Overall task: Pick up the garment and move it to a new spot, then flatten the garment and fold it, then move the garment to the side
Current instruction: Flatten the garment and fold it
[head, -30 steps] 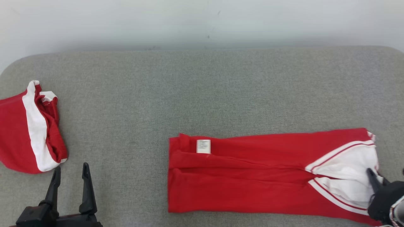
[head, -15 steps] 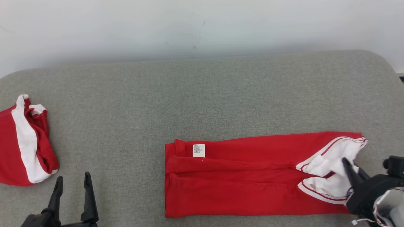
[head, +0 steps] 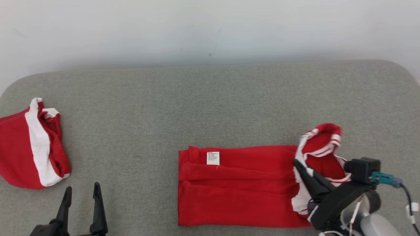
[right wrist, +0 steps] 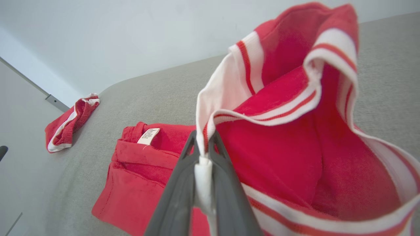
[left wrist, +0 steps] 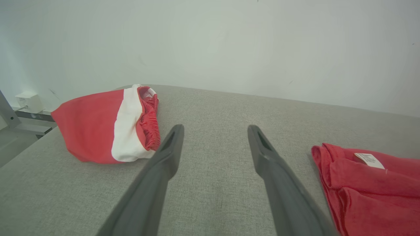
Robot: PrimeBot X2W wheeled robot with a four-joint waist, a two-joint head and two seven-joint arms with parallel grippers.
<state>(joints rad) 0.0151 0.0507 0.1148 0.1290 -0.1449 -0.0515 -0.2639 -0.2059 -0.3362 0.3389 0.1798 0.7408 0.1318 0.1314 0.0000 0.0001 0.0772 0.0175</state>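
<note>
While the right gripper is pinched nearly closed on the white-striped end of the garment, that end stands raised and curled above the rest. The rest lies flat, long and narrow, on the grey padded table, label end toward the left. Robot's left gripper hangs with fingers wide apart, holding nothing, near the table's front edge and well apart from the cloth. Risks, as judged: the grip sits on a thin bit of trim, so it may slip out mid-carry. Only some layers may be caught; the others would sag and spoil the fold. Nothing pins the label end, so a low drag could pull the whole piece crooked. The second red-and-white garment at far left looks out of the way.
</note>
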